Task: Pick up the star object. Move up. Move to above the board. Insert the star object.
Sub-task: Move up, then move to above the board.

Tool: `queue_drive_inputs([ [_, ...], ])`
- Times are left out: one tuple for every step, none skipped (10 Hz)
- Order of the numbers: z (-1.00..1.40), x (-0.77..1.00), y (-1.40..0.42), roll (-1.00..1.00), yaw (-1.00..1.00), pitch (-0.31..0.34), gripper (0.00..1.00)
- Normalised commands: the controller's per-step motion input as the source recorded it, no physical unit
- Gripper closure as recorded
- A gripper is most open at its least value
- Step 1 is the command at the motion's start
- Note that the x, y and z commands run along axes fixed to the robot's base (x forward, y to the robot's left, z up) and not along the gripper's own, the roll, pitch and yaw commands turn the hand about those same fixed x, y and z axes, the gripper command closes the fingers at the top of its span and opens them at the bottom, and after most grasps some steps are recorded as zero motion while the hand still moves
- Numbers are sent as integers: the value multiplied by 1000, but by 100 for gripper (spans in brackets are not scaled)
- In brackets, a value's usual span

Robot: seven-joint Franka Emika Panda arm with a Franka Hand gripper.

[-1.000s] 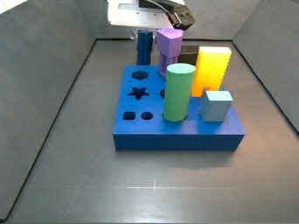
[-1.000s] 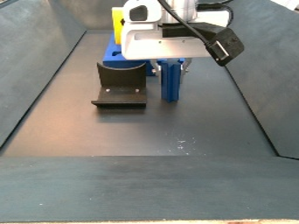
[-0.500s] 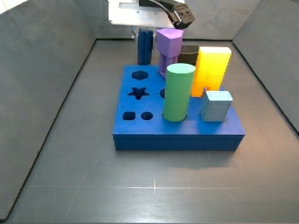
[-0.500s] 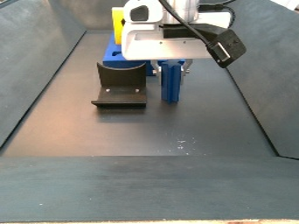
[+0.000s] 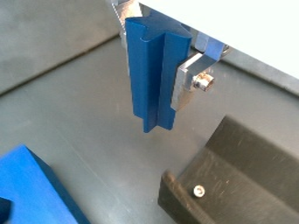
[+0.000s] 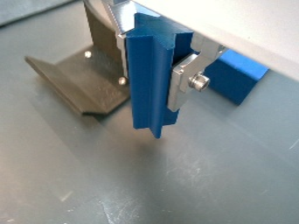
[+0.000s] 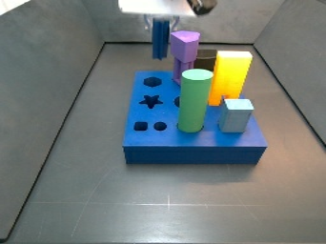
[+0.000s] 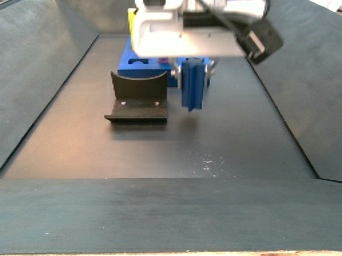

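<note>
The star object (image 5: 149, 79), a dark blue ridged post, hangs upright in my gripper (image 5: 159, 77), which is shut on its upper part. One silver finger (image 6: 184, 83) presses its side; the opposite finger is mostly hidden behind it. The post's lower end is clear of the floor in both wrist views. In a side view the star object (image 7: 159, 38) hangs behind the board (image 7: 192, 148), beside the purple post. The board's star hole (image 7: 151, 101) shows in its top. From the opposite side the star object (image 8: 195, 85) hangs under the gripper (image 8: 195, 70), in front of the board (image 8: 134, 65).
On the board stand a purple pentagonal post (image 7: 186, 52), a green cylinder (image 7: 195, 100), a yellow block (image 7: 232, 76) and a light blue cube (image 7: 235, 114). The fixture (image 8: 138, 100) sits on the floor beside the held post. Grey walls enclose the floor.
The gripper has risen with the star object in it; the post's lower end has left the floor. Everything on the board is unchanged.
</note>
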Motion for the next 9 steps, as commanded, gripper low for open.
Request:
queue_drive_inputs([
  [278,-33,8,6,-6,21,100],
  [1000,156,82,-139,72,-47,100],
  [1000,165,85,-140,67,-21,100],
  [1000,159,81,-145,54,25,100],
  [1000,154,79,-147,42,51,100],
  [1000,149,78,-146,31,64,100],
  [1000,142,75,-144,19,68,100],
  [1000,135,73,-141,11,70,100],
  [1000,129,71,-139,3,70,100],
])
